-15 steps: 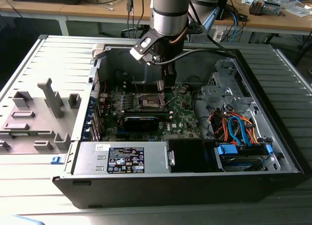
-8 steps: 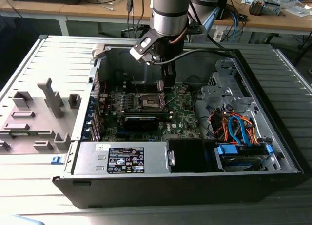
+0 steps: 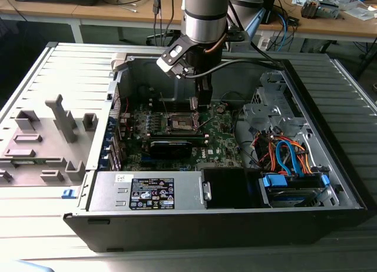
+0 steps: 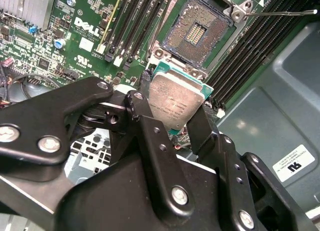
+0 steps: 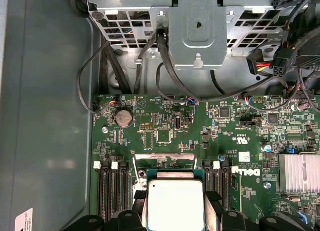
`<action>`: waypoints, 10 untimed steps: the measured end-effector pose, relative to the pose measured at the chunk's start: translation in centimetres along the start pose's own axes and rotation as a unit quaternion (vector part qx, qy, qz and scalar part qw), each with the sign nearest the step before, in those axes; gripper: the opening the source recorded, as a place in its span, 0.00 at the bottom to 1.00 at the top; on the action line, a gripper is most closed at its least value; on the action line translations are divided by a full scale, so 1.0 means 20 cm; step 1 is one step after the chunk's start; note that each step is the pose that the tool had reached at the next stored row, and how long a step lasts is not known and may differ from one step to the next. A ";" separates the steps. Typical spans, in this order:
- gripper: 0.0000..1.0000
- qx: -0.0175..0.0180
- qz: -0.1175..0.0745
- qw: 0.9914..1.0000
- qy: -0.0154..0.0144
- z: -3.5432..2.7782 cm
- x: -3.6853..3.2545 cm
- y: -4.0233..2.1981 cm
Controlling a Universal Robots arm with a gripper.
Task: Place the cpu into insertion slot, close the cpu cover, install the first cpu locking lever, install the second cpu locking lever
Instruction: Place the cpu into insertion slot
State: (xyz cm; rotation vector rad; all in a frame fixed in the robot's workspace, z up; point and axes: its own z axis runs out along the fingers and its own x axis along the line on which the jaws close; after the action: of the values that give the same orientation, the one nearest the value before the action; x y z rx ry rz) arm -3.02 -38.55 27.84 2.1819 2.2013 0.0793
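- Silver-grey metal on top, the cpu sat pinched between the black fingers of your gripper; the jaws pressed on two opposite edges of the chip.
- In the second wrist view, the chip hung tilted above the green circuit board, just beside the insertion slot; the slot's dark centre lay bare, with nothing seated in it.
- A thin metal lever reached out from a bracket at the slot's corner, across the long black memory slots.
- In the exterior view, your arm came down into the open computer case; its tip stood over the board, near the slot, which lay slightly toward the exterior view's left.
- In the first wrist view, the chip's flat top faced the camera; a grey metal drive cage and dark cables lay past the board's far edge.
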 end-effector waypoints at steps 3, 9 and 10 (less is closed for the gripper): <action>0.54 0.000 0.000 1.000 0.000 0.000 0.000 0.000; 0.54 0.000 0.000 1.000 0.000 0.001 0.000 -0.004; 0.54 0.000 0.000 1.000 0.000 0.001 0.000 -0.005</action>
State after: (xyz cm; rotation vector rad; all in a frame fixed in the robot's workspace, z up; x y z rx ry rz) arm -3.13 -38.56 27.81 2.1822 2.2010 0.0790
